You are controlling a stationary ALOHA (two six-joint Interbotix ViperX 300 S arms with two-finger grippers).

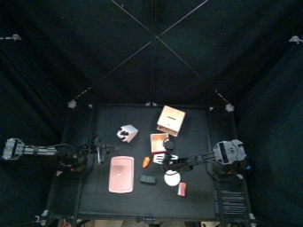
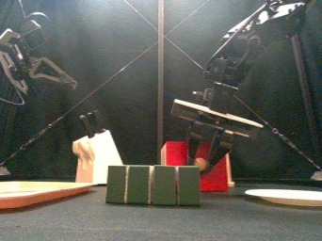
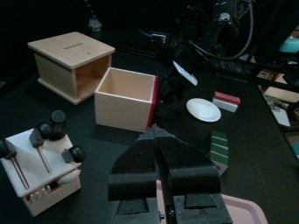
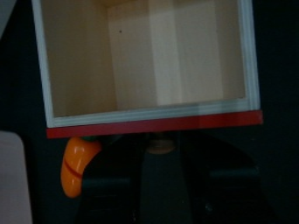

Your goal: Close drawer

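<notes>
The drawer is a tan open-topped tray with a pinkish-red front. It stands pulled out beside the tan cabinet; in the top view the drawer lies in front of the cabinet. My right gripper is at the drawer's red front, seen in the front view, and looks open and empty. The right wrist view looks down into the empty drawer. My left gripper is shut and empty, resting apart at the table's left.
An orange piece lies by the drawer's front corner. A white block with black pegs, a flat pink slab, green blocks, a white plate and a red-and-white block lie on the table.
</notes>
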